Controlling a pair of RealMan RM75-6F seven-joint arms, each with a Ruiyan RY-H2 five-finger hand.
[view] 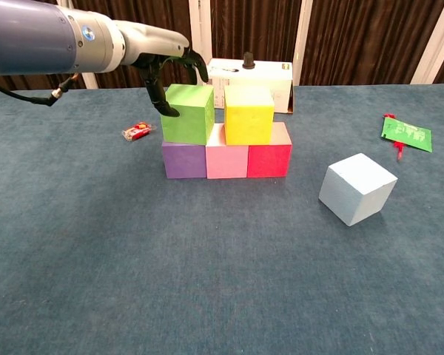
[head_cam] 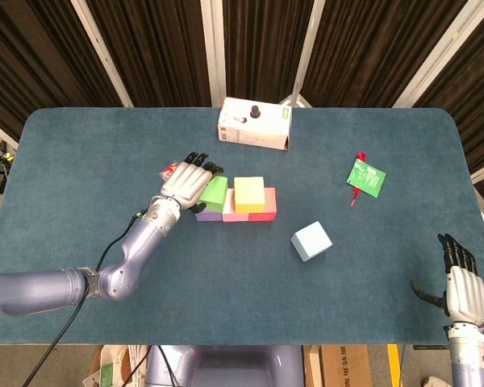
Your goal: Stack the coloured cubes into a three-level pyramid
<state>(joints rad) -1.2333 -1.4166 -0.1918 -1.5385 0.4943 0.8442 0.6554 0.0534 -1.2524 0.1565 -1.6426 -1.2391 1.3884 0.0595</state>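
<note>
Two cubes (view: 217,113) atop three-cube row (view: 226,160), loose cube (view: 357,188) right
</note>
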